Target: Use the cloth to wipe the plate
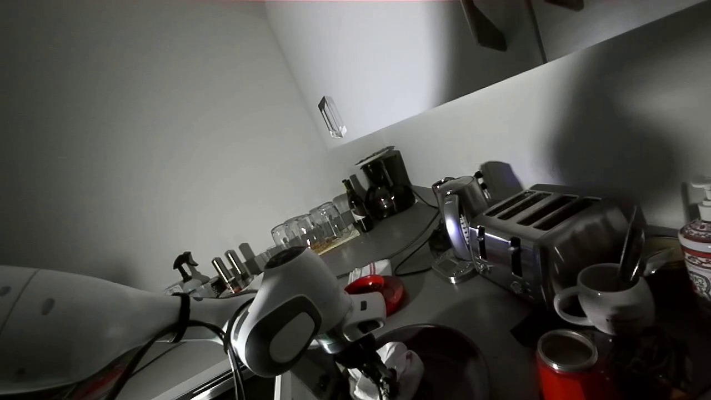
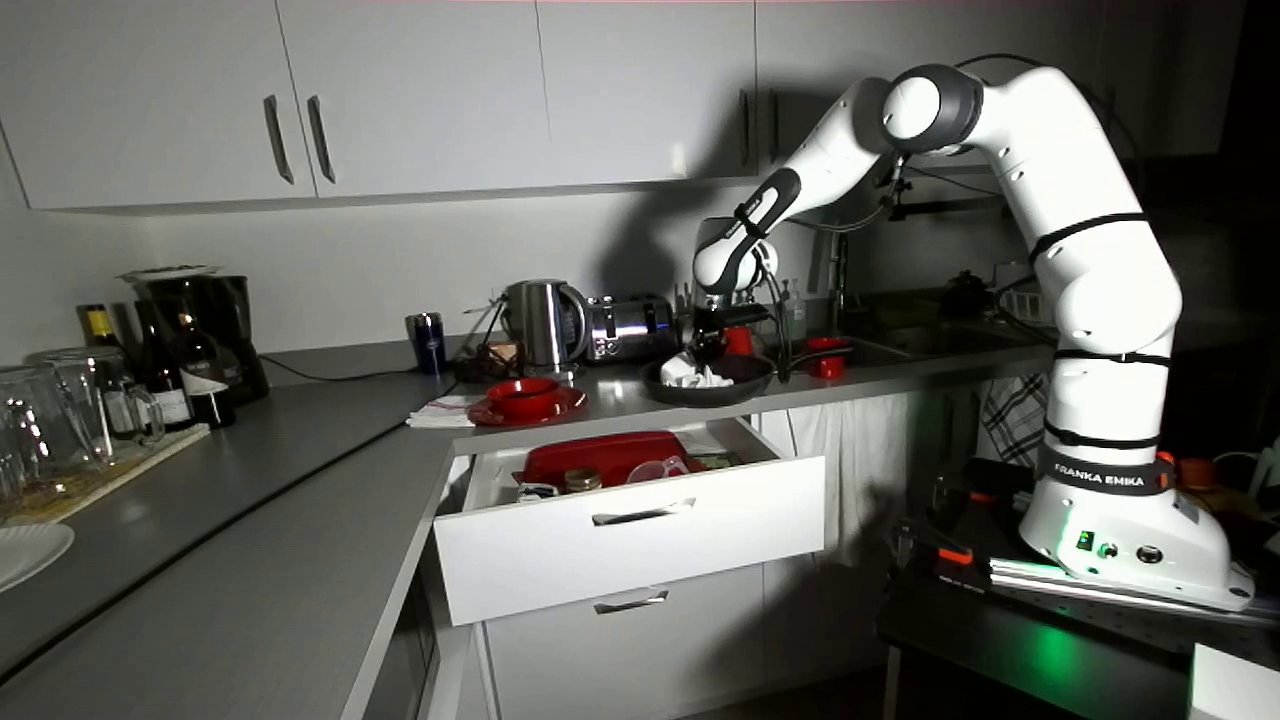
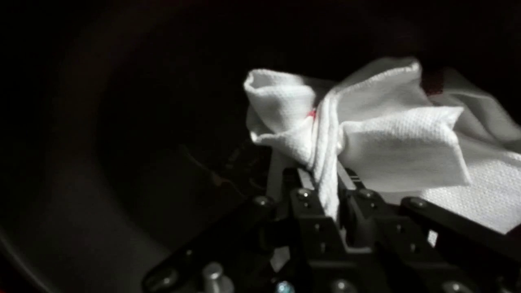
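Upper cabinets (image 2: 420,90), pale gray and metal-handled, spanning the far wall in an exterior view. Beneath, a gray counter (image 2: 230,530), with one run along the far wall and another along the left. At right, a white robot arm (image 2: 1110,300), mounted on a dark stand (image 2: 985,640) and arched leftward to the counter. Under the counter's near edge, a white drawer (image 2: 630,545), pulled out and holding a red tray (image 2: 600,450) among smaller items. In the far left corner, a black coffee maker (image 1: 397,166). Farther right, near the wall, a slotted steel toaster (image 1: 533,244).

Nearer than the toaster and to its right, a dark round pan (image 2: 712,397), flat on the counter. Just left of the toaster, a steel kettle (image 2: 537,325). Left of the pan, above the drawer, a red plate (image 2: 573,402), with a folded towel (image 2: 440,412), white and red-striped, just beside it at left. On the plate, a red bowl (image 2: 525,400).

At the arm's end, a black gripper (image 3: 323,181), directed downward over the pan, drawn together and pinching a gathered pleat of white cloth (image 3: 390,150). Position of the cloth: bunched within the pan's rim, in its left part in both exterior views; contact of the lower folds with the pan's floor not clear. In the wrist view, loose folds fanned mostly to the right, with small red patches. Smallest, fingertips (image 3: 291,179), one on each side of the pleat, both against the fabric.
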`<action>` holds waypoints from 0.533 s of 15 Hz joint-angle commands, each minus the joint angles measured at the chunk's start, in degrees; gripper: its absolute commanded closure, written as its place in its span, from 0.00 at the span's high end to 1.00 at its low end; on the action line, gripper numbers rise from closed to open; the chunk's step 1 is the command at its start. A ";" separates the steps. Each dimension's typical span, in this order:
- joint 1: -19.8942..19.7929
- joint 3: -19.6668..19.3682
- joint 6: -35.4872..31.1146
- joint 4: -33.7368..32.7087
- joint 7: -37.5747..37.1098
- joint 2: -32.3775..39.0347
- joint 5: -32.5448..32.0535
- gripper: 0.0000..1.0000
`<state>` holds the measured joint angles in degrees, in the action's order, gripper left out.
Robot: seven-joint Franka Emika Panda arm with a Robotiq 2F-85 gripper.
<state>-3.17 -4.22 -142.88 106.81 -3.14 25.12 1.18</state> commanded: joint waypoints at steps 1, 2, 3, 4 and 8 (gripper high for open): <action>-3.05 -2.06 0.38 -2.76 0.51 0.37 0.14 0.08; -4.39 -2.92 0.71 -4.03 0.52 0.80 0.56 0.08; -5.54 -3.64 0.86 -5.05 0.44 1.15 0.85 0.08; -6.89 -4.30 1.29 -6.24 0.38 1.54 1.28 0.08; -9.56 -5.29 1.33 -8.34 -0.33 2.43 1.21 0.08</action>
<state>-12.23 -9.16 -142.60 101.32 -3.11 26.00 1.76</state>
